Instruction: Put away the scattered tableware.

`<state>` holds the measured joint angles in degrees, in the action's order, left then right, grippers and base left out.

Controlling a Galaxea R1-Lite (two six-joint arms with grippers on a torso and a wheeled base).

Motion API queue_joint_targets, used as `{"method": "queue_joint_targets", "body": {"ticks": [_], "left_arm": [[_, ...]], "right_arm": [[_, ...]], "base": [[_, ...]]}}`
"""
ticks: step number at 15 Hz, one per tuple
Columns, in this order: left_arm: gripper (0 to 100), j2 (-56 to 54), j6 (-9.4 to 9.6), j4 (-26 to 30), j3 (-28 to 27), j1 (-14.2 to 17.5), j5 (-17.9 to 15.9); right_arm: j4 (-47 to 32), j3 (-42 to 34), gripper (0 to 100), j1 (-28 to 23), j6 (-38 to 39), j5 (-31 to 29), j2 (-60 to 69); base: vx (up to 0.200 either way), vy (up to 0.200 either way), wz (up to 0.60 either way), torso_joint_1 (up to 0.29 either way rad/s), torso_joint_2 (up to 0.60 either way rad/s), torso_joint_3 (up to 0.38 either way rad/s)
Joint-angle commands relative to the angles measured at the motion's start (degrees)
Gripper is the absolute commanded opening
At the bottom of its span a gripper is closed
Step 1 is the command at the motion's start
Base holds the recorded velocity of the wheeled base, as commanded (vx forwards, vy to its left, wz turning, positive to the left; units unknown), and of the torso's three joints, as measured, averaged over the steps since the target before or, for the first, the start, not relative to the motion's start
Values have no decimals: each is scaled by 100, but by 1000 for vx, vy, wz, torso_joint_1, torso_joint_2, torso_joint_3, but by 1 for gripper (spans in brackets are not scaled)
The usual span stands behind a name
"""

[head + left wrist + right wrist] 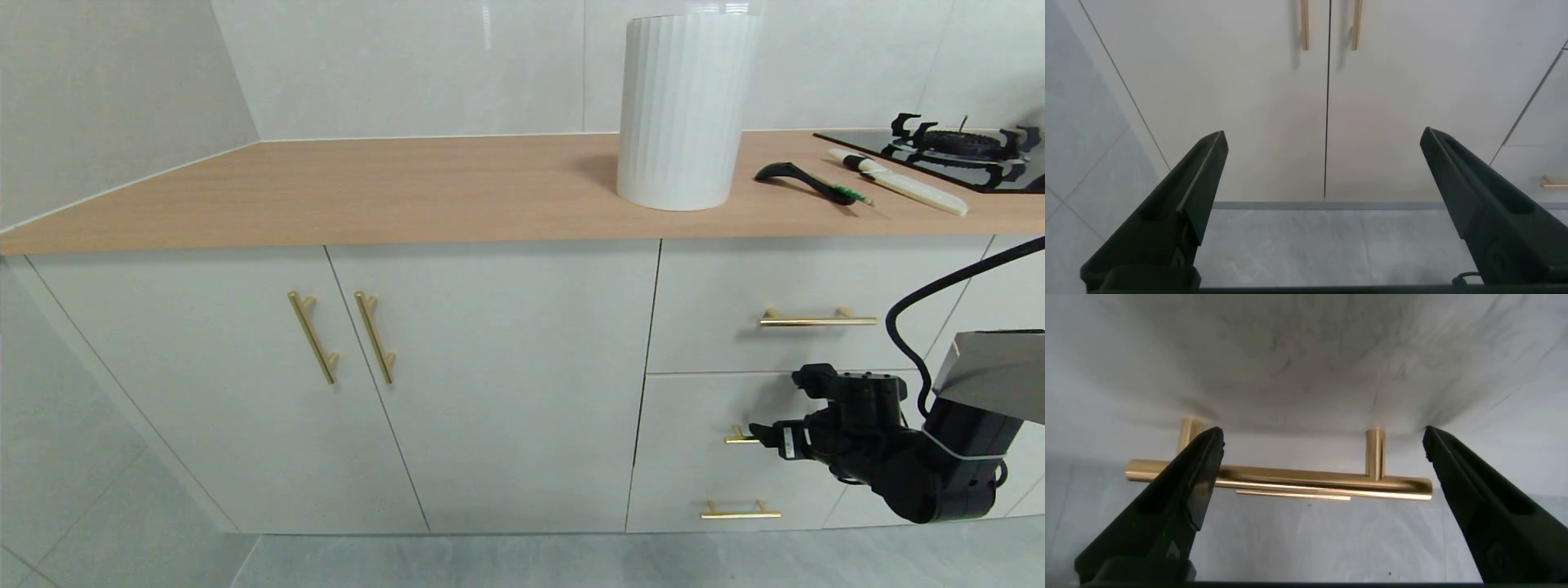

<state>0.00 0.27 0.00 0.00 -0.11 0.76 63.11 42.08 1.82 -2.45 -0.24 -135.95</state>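
The released right claw (1321,441) faces a stiff, slick metal drawer handle (1290,480), best gripped mid-bar between its posts; the left claw (1323,137) is released too.

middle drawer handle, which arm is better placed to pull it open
Right. The right gripper is open with the middle drawer handle straight ahead of it. The left gripper, also open, faces the double cabinet doors instead.

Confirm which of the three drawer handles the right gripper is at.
The middle drawer's handle: the open right gripper frames it. The top handle and bottom handle sit clear of it.
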Motion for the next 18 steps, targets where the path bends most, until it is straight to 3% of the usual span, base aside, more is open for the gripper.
{"method": "queue_joint_targets", "body": {"ticks": [1,14,18], "left_arm": [[100,9,0,0,0,2,4],[100,9,0,0,0,2,4],[100,9,0,0,0,2,4]], "right_arm": [[26,19,100,3,-10,7,-107],[26,-394,100,3,-142,7,16],[35,-1053,100,12,-168,7,561]], "base": [[0,0,0,0,0,0],[0,0,0,0,0,0],[0,0,0,0,0,0]]}}
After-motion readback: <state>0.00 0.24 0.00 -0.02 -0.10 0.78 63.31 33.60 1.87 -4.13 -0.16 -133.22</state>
